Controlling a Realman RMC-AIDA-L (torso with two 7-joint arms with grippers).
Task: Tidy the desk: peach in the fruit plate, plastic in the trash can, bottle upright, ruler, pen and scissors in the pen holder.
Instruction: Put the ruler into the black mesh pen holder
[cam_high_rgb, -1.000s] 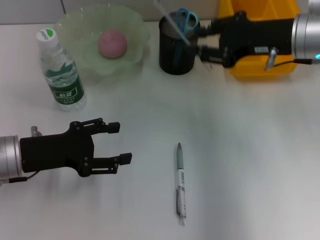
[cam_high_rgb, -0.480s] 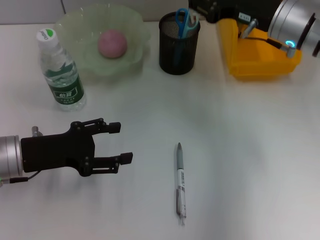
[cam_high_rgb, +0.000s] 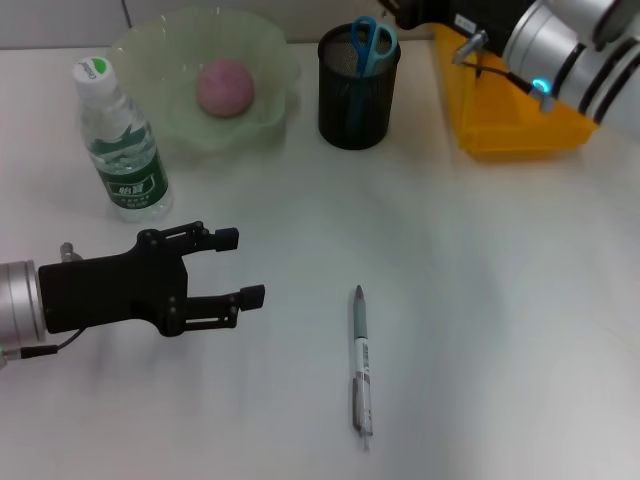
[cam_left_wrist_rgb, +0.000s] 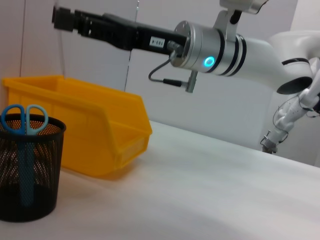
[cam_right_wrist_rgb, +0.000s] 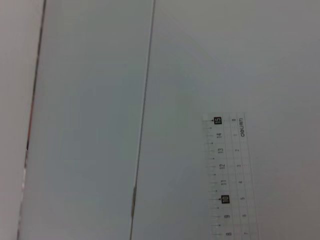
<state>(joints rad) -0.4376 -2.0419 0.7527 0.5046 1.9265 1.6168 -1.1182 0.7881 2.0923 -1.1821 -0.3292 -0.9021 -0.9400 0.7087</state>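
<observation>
- We see the left gripper (cam_high_rgb: 245, 266) spread wide and empty, low over the desk (cam_high_rgb: 480, 300), at 9 o'clock from the pen (cam_high_rgb: 361, 365).
- We cannot tell the right gripper's spread; the ruler (cam_right_wrist_rgb: 227, 175) shows before its wrist camera.
- Scissors (cam_high_rgb: 371, 40) stand in the pen holder (cam_high_rgb: 355, 95).

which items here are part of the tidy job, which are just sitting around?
Job:
peach in fruit plate
bottle upright
scissors in pen holder
pen on desk
ruler in right wrist view
trash can

Just sitting around:
nothing seen
</observation>
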